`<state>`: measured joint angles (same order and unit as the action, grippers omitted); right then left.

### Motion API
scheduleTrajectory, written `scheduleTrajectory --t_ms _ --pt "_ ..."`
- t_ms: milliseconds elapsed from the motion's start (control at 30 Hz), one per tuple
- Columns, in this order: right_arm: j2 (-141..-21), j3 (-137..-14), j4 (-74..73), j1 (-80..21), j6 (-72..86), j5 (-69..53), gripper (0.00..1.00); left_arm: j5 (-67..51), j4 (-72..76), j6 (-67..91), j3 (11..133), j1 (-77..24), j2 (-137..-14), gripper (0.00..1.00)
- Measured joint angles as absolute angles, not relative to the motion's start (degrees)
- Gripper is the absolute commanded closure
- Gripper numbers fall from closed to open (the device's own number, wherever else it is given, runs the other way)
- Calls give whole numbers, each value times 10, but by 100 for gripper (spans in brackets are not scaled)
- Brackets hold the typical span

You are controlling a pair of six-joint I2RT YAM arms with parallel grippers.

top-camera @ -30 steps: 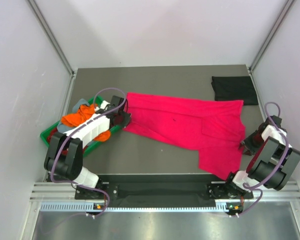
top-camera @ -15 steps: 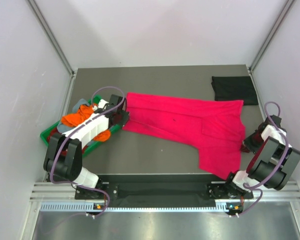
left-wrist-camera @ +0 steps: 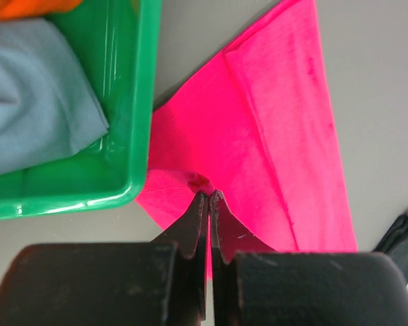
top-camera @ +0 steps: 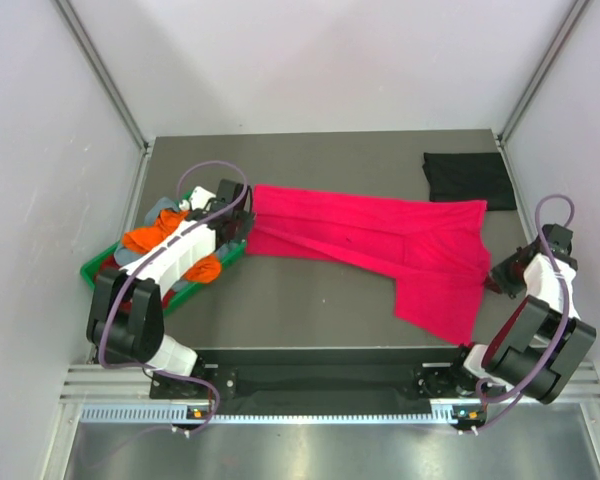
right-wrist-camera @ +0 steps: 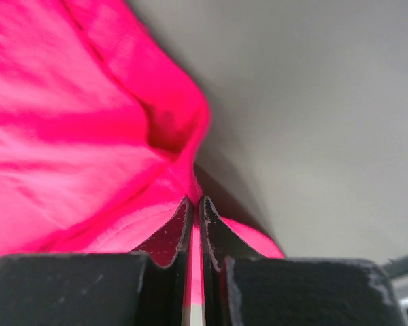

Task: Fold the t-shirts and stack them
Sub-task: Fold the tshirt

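- You are at the folding step. The bright pink-red soft cloth t-shirt [top-camera: 380,245] lies across the middle of the grey table [top-camera: 310,310]. It is rumpled and its near right part hangs askew, but I judge it already partly folded, with its near side being folded over.
- Your left end effector [left-wrist-camera: 209,197] is closed on the shirt's left edge, with a small pucker of pink cloth pinched at its tips. It sits just beside the corner of the green plastic tray [left-wrist-camera: 144,88].
- Your right end effector [right-wrist-camera: 195,202] is closed on the shirt's right edge, near the right side of the table. A strip of pink shows between its fingers.
- The next move probably calls for carrying the held near side over toward the far side. Then lay that side down flat and away from the tray.
- Mind the left edge, which could snag on the tray's rim. The cloth is limp and will sag between your grips.
- The tray, at the left of the table, holds a crumpled orange t-shirt [top-camera: 155,232] and a grey-blue t-shirt [left-wrist-camera: 34,102]. Both are unfolded.
- A folded black t-shirt [top-camera: 468,178] lies at the far right corner, just beyond the pink one's far right end. It is likely the start of the stack.
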<state>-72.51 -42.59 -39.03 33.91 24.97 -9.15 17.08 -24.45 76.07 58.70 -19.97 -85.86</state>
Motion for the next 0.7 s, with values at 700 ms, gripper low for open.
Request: scheduleTrajectory --t_ms 700 --pt "-740 -471 -306 334 322 -147 100 216 -360 748 750 -200 -1025 100"
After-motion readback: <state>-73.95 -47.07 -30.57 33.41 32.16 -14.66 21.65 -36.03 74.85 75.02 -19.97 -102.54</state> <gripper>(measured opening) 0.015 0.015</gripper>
